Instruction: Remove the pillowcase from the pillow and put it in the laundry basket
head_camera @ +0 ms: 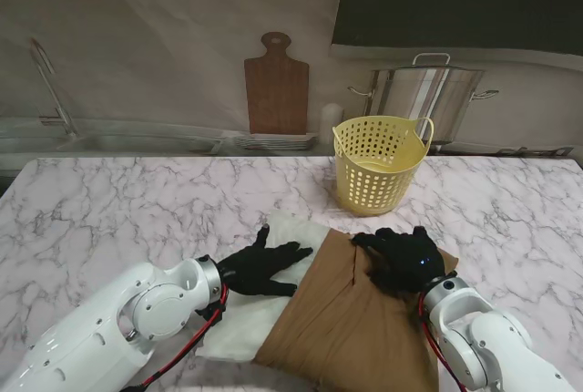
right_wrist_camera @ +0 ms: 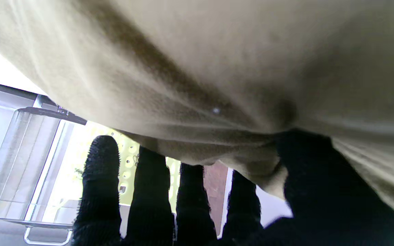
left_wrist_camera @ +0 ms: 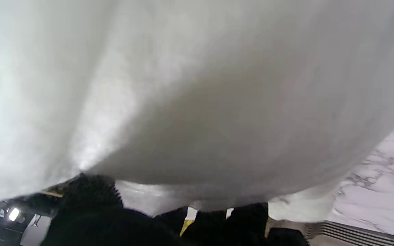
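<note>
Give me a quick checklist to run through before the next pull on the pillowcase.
1. Left hand pinning the white pillow: ok, fingers spread flat on it.
2. Right hand gripping the brown pillowcase: not yet, hand part open on the fabric.
3. Pillowcase off the pillow: not ok, pillow only partly exposed.
4. Laundry basket upright, opening unobstructed: ok.
5. Pillowcase snagged inside: cannot tell.

A kitchen setting, possibly staged. A white marble-patterned countertop (head_camera: 137, 210) fills the foreground. Along the far wall stand a wooden cutting board (head_camera: 276, 91) propped upright, a large stainless steel stockpot (head_camera: 426, 91) with a lid, and a faucet (head_camera: 50, 82) over a sink (head_camera: 137, 143) on the left. A yellow perforated laundry basket (head_camera: 378, 164) sits on the counter.
</note>
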Tool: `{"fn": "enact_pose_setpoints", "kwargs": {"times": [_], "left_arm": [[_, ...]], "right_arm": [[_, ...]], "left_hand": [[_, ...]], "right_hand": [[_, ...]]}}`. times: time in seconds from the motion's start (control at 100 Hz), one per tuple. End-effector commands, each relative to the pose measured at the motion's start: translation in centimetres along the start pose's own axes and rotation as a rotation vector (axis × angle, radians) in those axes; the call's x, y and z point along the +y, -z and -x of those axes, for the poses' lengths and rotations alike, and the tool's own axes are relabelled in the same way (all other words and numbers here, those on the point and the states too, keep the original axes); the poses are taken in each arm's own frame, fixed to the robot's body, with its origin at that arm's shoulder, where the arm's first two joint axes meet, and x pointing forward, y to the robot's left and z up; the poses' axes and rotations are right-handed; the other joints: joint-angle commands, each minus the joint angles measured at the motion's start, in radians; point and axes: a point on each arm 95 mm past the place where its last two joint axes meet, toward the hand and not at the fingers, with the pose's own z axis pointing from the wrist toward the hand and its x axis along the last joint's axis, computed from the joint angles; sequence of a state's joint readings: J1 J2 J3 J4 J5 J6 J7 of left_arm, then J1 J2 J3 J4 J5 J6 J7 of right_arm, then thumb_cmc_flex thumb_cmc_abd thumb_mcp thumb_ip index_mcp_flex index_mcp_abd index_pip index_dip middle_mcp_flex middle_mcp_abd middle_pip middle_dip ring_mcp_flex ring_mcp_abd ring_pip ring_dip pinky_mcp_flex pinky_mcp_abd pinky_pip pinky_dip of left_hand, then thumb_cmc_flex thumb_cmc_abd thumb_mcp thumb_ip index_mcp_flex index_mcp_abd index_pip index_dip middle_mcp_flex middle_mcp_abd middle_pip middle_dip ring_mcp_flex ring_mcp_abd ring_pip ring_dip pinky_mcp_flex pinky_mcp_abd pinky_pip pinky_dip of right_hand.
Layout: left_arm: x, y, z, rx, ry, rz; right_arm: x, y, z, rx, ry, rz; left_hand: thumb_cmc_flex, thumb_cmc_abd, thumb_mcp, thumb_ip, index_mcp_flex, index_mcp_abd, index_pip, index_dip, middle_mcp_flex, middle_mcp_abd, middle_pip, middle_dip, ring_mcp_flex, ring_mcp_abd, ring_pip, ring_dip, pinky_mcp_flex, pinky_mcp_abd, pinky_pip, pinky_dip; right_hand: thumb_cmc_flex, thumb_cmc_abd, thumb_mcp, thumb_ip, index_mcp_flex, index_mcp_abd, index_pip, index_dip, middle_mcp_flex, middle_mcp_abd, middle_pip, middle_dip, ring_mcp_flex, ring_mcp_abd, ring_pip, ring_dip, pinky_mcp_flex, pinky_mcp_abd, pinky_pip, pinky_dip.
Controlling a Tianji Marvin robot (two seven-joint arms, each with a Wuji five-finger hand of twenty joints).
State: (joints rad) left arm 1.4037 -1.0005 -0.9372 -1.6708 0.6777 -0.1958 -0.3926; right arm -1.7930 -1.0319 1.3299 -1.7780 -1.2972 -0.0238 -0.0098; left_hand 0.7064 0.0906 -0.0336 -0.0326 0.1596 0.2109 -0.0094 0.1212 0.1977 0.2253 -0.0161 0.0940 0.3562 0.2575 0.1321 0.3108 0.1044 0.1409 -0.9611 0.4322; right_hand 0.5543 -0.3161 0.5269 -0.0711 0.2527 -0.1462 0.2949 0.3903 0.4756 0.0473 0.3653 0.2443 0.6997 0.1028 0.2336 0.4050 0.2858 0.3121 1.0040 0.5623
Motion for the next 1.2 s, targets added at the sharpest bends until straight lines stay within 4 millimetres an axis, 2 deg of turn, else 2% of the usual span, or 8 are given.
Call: {"fn": "enact_pose_setpoints", "kwargs": {"times": [0.0, 0.15, 0.45, 0.74, 0.86, 0.96, 1.08, 1.19], "left_arm": [[1.0, -0.6, -0.4, 0.019, -0.015, 0.087], [2.6, -1.7, 0.5, -0.012, -0.042, 0.214], [4.0, -2.9, 1.8, -0.07, -0.023, 0.318], [3.9, -4.4, 3.5, -0.153, 0.033, 0.427], [4.0, -4.5, 4.1, -0.177, 0.033, 0.451], [4.1, -4.5, 4.5, -0.189, 0.032, 0.467], [4.1, -4.4, 4.8, -0.202, 0.029, 0.48], [4.2, -4.2, 5.0, -0.21, 0.027, 0.485]], "right_arm": [[0.0, 0.6, -0.3, 0.002, -0.004, 0.018], [1.3, 2.4, -0.5, 0.005, -0.014, 0.11], [3.7, 4.2, -3.5, 0.155, -0.089, 0.296], [2.6, 3.1, -6.1, 0.367, -0.092, 0.057], [1.4, 3.0, -5.6, 0.38, -0.084, -0.064], [0.4, 3.1, -5.0, 0.356, -0.081, -0.108], [-0.5, 3.5, -4.0, 0.308, -0.098, -0.109], [-0.8, 4.1, -3.2, 0.267, -0.126, -0.095]], "left_hand": [[0.004, 0.006, -0.011, -0.003, -0.025, -0.019, -0.019, -0.017, -0.009, -0.025, -0.001, 0.008, 0.009, -0.034, 0.012, 0.013, -0.01, 0.007, 1.5, 0.013], [0.015, -0.012, -0.007, 0.0, -0.025, -0.014, -0.015, -0.012, -0.015, -0.026, -0.001, 0.008, 0.005, -0.039, 0.01, 0.012, -0.011, 0.003, 1.494, 0.01], [0.026, 0.001, -0.007, 0.001, -0.024, -0.005, -0.01, 0.003, -0.001, -0.021, 0.002, 0.01, 0.007, -0.042, 0.011, 0.012, -0.007, -0.001, 1.49, 0.011], [0.038, 0.017, -0.008, 0.0, -0.026, -0.005, -0.01, 0.018, 0.002, -0.022, 0.002, 0.012, 0.002, -0.042, 0.009, 0.012, -0.009, -0.007, 1.488, 0.013], [0.04, 0.013, -0.009, 0.0, -0.025, -0.005, -0.011, 0.021, 0.0, -0.021, 0.001, 0.012, 0.002, -0.042, 0.01, 0.012, -0.008, -0.008, 1.488, 0.015], [0.041, 0.01, -0.009, 0.0, -0.025, -0.006, -0.012, 0.023, 0.0, -0.021, 0.002, 0.013, 0.002, -0.043, 0.01, 0.012, -0.007, -0.01, 1.487, 0.016], [0.041, 0.008, -0.009, 0.001, -0.026, -0.006, -0.012, 0.024, -0.002, -0.021, 0.001, 0.013, 0.002, -0.043, 0.01, 0.012, -0.008, -0.011, 1.486, 0.017], [0.041, 0.006, -0.009, 0.001, -0.026, -0.005, -0.014, 0.024, -0.004, -0.02, 0.001, 0.013, 0.0, -0.043, 0.009, 0.012, -0.007, -0.012, 1.485, 0.018]], "right_hand": [[-0.056, 0.079, -0.079, 0.023, 0.037, 0.058, 0.002, 0.002, -0.047, 0.04, -0.005, -0.001, -0.053, 0.015, -0.033, -0.028, -0.05, 0.035, -0.036, -0.006], [-0.061, 0.093, -0.14, 0.033, 0.16, 0.059, 0.049, 0.047, -0.061, 0.061, -0.009, 0.002, -0.129, 0.057, -0.093, -0.088, -0.114, 0.064, -0.126, -0.061], [-0.083, 0.103, -0.171, 0.033, 0.276, -0.037, 0.117, 0.091, -0.01, -0.014, -0.012, 0.007, -0.143, 0.037, -0.105, -0.115, -0.158, 0.076, -0.189, -0.107], [-0.258, -0.01, -0.054, 0.008, 0.001, -0.08, -0.123, -0.046, -0.081, -0.07, -0.188, -0.098, -0.256, 0.044, -0.178, -0.197, -0.272, 0.108, -0.408, -0.299], [-0.297, -0.011, -0.031, -0.007, 0.403, -0.151, 0.202, 0.103, -0.079, -0.067, -0.2, -0.106, -0.325, 0.013, -0.198, -0.212, -0.311, 0.102, -0.463, -0.352], [-0.284, -0.034, -0.028, -0.01, 0.585, -0.18, 0.359, 0.195, 0.005, -0.094, -0.139, -0.061, -0.299, -0.002, -0.185, -0.209, -0.308, 0.104, -0.483, -0.375], [-0.249, -0.087, -0.014, -0.011, 0.837, -0.179, 0.559, 0.317, 0.256, -0.162, 0.013, 0.097, -0.115, -0.039, -0.091, -0.131, -0.285, 0.122, -0.489, -0.407], [-0.218, -0.109, -0.014, -0.009, 1.022, -0.126, 0.698, 0.366, 0.512, -0.164, 0.126, 0.203, 0.089, -0.077, 0.024, -0.025, -0.256, 0.138, -0.482, -0.43]]}}
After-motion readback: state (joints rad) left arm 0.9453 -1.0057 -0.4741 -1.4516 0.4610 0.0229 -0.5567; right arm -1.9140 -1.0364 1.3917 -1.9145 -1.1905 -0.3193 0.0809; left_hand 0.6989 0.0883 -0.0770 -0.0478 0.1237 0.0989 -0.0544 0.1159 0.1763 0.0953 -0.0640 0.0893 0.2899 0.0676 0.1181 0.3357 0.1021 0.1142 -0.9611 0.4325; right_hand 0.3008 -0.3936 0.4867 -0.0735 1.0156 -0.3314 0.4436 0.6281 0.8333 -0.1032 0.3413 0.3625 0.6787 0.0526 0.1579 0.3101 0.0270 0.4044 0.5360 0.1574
